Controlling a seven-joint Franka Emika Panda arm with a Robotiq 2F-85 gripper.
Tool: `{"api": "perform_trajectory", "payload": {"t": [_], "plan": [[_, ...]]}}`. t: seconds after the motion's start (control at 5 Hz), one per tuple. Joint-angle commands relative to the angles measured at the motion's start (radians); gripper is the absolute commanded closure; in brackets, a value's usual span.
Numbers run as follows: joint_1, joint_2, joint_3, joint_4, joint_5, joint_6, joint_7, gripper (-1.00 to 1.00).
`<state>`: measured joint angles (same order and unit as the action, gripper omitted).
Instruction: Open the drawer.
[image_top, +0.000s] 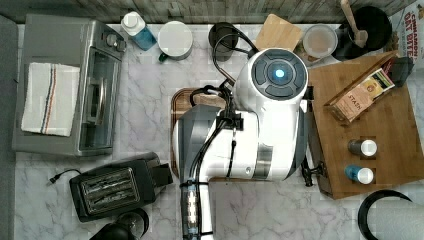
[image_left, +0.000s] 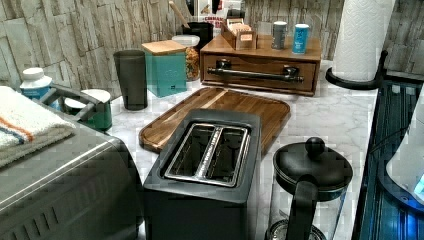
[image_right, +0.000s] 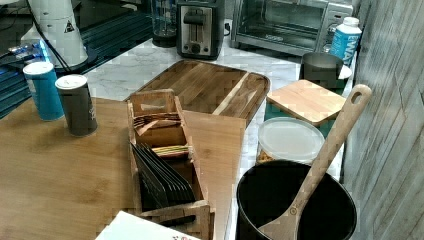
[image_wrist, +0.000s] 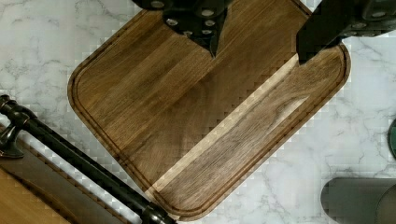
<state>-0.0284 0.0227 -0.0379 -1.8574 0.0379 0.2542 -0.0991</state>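
The counter (image_wrist: 56, 42) spreads beneath everything. The wooden tray (image_wrist: 187, 121) lies directly under the pincer (image_wrist: 259, 49), whose fingers are spread with nothing between them. The drawer (image_wrist: 42, 179) sits shut just beyond the tray's edge, its handle (image_wrist: 79, 163) untouched.

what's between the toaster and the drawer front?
Left view: the dark wooden tray lies flat between the toaster and the drawer, with a strip of bare marble counter before the drawer's handle.

The claw (image_wrist: 257, 53) hangs downward, fingers spread apart.
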Motion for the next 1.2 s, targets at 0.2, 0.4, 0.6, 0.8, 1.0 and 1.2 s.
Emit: {"api": "perform_trajectory", "payload": {"t": [0.2,0.4,0.6,0.8,1.0,1.2], "plan": [[-0.002,0.0,0.0,-0.011,0.008,0.0,0.0,-1.0],[0.005,-0.002,0.008,-0.018,-0.009,-0.022,-0.085,-1.0],[0.001,-0.074,0.004,-0.134,0.002,0.071,-0.216,-1.0],[-0.004,-0.104,-0.003,-0.179,-0.004,0.082,-0.392,-1.0],[0.002,-0.14,-0.019,-0.25,-0.05,0.122,-0.533,-1.0],[-0.03,-0.175,-0.044,-0.33,-0.059,0.197,-0.741,-1.0]]}}
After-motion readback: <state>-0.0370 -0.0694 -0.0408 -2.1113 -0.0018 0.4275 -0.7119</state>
